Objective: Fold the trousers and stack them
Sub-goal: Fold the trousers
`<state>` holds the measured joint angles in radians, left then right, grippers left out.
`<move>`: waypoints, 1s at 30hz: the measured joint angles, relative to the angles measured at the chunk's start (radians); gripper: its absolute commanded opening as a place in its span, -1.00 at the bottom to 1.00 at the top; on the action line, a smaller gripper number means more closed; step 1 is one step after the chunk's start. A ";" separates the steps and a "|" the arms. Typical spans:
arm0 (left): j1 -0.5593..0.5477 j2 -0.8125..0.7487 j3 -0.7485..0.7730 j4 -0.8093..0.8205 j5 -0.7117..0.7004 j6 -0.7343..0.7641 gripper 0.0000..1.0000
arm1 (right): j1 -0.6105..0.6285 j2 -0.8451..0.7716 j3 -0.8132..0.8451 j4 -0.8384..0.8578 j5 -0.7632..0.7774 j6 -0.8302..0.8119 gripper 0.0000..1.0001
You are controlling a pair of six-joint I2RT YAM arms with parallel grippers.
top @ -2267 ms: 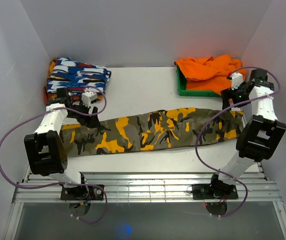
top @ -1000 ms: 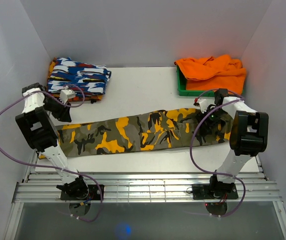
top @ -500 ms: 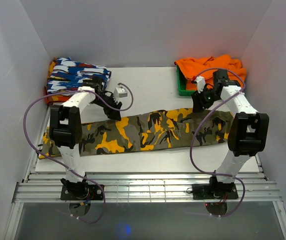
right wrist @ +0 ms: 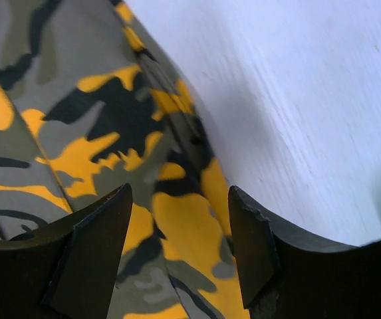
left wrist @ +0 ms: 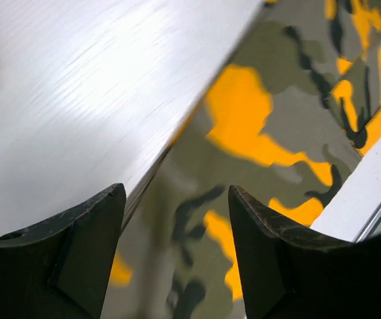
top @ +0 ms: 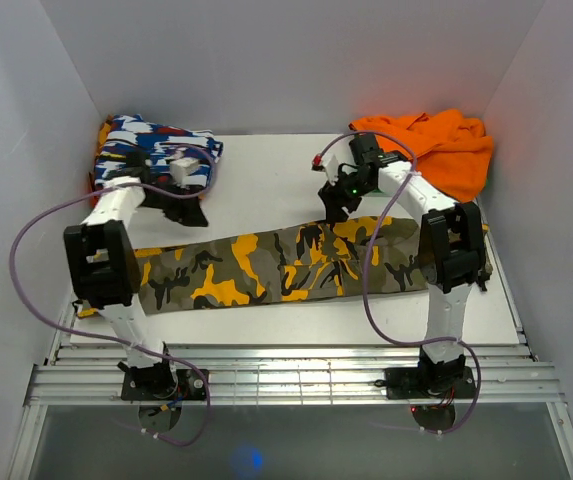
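Observation:
The camouflage trousers (top: 286, 265) lie flat in a long strip across the white table, left to right. They also show in the left wrist view (left wrist: 256, 119) and the right wrist view (right wrist: 110, 146). My left gripper (top: 188, 212) is open and empty, hovering over the far edge of the trousers' left part. My right gripper (top: 332, 208) is open and empty above the far edge of the trousers right of the middle. Both pairs of jaws stand apart with cloth showing between them.
A blue-white-red folded garment (top: 156, 150) lies at the back left. A plain orange cloth (top: 436, 150) lies at the back right, over a green tray hidden by the right arm. Grey walls close the sides. A metal rail (top: 286, 375) runs along the near edge.
Both arms have moved. The left gripper moved back and forth on the left side. The right gripper moved from the right end toward the middle. The trousers stayed flat.

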<state>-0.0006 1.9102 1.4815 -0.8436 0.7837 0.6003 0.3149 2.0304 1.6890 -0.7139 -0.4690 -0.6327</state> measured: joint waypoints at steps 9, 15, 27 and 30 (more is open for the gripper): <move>0.642 -0.276 -0.103 -0.154 -0.011 -0.082 0.96 | 0.157 0.016 0.015 0.009 -0.001 -0.022 0.27; 0.779 -0.391 -0.169 -0.262 -0.042 -0.080 0.96 | 0.149 0.102 0.024 0.016 0.058 -0.031 0.12; 0.898 -0.387 -0.265 -0.318 -0.065 -0.047 0.96 | 0.111 0.075 -0.108 0.036 0.104 -0.057 -0.84; 0.896 -0.387 -0.288 -0.285 -0.078 -0.057 0.96 | 0.069 0.045 -0.136 0.029 0.105 -0.056 -0.84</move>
<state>0.8955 1.5234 1.1931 -1.1282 0.7055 0.5430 0.3843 2.0750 1.5532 -0.6849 -0.3641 -0.6891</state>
